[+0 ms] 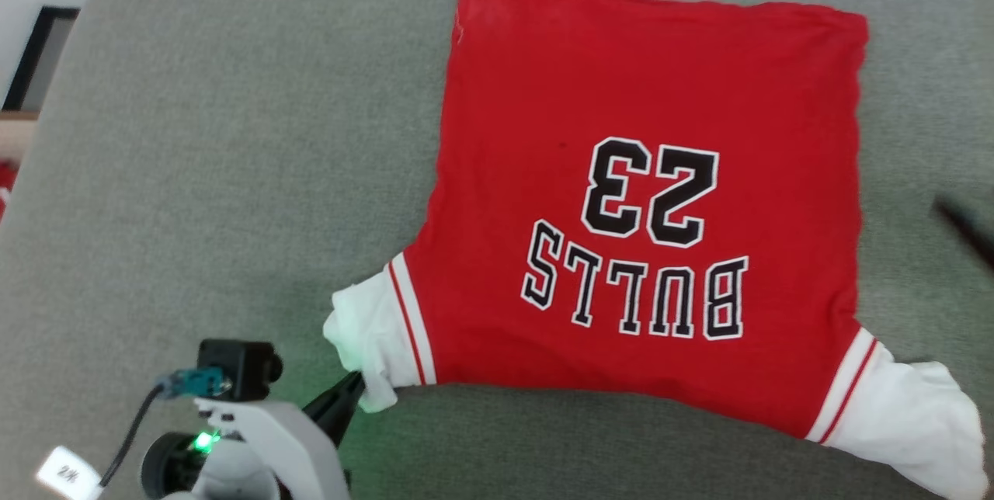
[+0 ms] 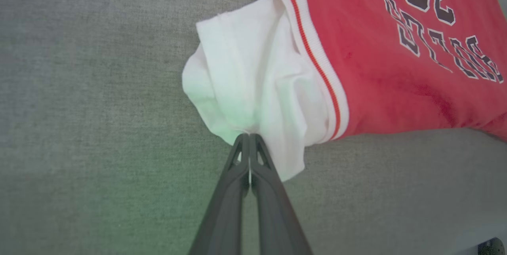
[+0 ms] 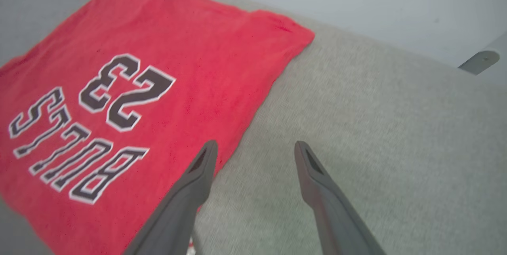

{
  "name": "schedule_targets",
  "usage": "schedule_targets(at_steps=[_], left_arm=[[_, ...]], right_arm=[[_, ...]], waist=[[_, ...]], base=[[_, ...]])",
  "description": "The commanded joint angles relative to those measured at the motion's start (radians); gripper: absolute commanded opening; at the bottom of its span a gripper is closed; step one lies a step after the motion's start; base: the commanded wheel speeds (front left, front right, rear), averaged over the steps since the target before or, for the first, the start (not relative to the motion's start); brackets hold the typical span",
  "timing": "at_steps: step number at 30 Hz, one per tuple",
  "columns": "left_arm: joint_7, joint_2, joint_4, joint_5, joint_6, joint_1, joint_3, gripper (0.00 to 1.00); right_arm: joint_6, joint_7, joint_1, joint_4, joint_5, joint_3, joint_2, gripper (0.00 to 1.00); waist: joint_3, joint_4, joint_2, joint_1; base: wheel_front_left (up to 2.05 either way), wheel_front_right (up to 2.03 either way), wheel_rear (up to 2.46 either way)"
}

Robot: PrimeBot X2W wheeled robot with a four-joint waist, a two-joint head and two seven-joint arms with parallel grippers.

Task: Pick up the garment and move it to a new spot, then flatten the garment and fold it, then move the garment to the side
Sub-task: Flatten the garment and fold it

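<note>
The garment, a red jersey with "BULLS 23" in black, lies spread flat on the right half of a grey fabric surface, its lettering upside down to me. Its white sleeves bunch at the near left and near right. My left gripper is shut on the lower edge of the near-left sleeve, its fingers pressed together on the cloth. My right gripper stands open with nothing between its fingers, above the surface just off the jersey's right edge. It appears as a dark blur in the head view.
The grey surface stretches bare to the left of the jersey. A dark frame and a bit of red-white cloth sit beyond its left edge. A pale wall runs behind the far edge.
</note>
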Motion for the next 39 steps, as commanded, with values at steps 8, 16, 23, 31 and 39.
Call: schedule_targets(at_steps=[8,16,23,31,39], left_arm=[[0.012,-0.073,0.015,0.035,-0.045,-0.102,-0.053,0.00],[0.024,-0.145,0.074,0.050,-0.109,-0.186,-0.107,0.00],[0.025,-0.186,0.118,0.051,-0.143,-0.227,-0.134,0.00],[0.029,-0.203,0.146,0.043,-0.161,-0.244,-0.143,0.00],[0.013,-0.193,0.168,0.033,-0.160,-0.237,-0.125,0.00]], right_arm=[[-0.001,-0.096,-0.378,0.334,-0.161,0.059,0.082,1.00],[-0.001,-0.065,-0.619,0.705,-0.230,0.076,0.101,1.00],[-0.001,0.015,-0.730,0.966,-0.278,0.039,0.156,1.00],[-0.001,0.196,-0.727,1.194,-0.378,0.026,0.173,0.00],[-0.001,0.248,-0.756,1.201,-0.412,0.025,0.194,0.00]], waist=[[0.099,0.110,-0.0001,0.0000],[0.156,0.208,-0.0001,0.0000],[0.187,0.262,-0.0001,0.0000],[0.193,0.283,-0.0001,0.0000],[0.172,0.245,-0.0001,0.0000]], base=[[0.00,0.00,0.00],[0.00,0.00,0.00],[0.00,0.00,0.00],[0.00,0.00,0.00],[0.00,0.00,0.00]])
